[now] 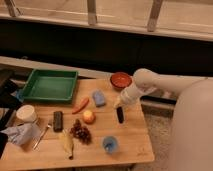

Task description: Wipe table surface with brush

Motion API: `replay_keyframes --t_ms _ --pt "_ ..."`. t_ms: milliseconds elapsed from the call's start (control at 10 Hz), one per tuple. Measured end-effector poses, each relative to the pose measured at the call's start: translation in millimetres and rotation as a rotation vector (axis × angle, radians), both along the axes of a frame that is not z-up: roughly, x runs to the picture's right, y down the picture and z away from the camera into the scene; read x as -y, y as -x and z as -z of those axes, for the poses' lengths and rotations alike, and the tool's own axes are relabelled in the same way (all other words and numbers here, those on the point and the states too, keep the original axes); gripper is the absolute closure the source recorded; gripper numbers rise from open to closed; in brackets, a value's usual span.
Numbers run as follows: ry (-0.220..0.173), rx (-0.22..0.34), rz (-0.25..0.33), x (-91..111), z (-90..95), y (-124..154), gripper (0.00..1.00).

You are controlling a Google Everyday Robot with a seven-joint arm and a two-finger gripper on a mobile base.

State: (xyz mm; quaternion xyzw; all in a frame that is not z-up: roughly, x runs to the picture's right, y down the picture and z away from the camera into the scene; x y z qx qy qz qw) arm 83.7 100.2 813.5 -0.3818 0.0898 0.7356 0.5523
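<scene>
Plainly, one brush (120,115) stands upright over the right part of the bench (129,136), its lower end at the planks. The single gripper (120,105) sits just above it, jaws clamped on the handle's top. Also on the bench, one of each: green tray (50,86), red bowl (121,80), blue sponge (98,97), carrot (80,105), orange fruit (88,116), black block (58,120), grape bunch (81,132), banana (67,143), blue cup (110,144), white tub (26,113).
</scene>
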Motion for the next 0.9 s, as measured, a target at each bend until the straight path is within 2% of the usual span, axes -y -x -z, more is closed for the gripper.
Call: replay_keyframes --t_ms 300,500,700,800,900 --pt "-0.014 0.052 0.033 -5.5 7.7 24.2 1.00" --pt "-0.009 0.075 0.050 -33.5 29.2 38.8 1.00" --pt "0.004 0.059 0.030 -55.7 47.0 33.3 1.00" --pt "0.009 0.026 0.005 -65.0 55.4 17.8 1.00" --pt "0.008 0.008 -0.008 -66.0 57.2 11.5 1.00"
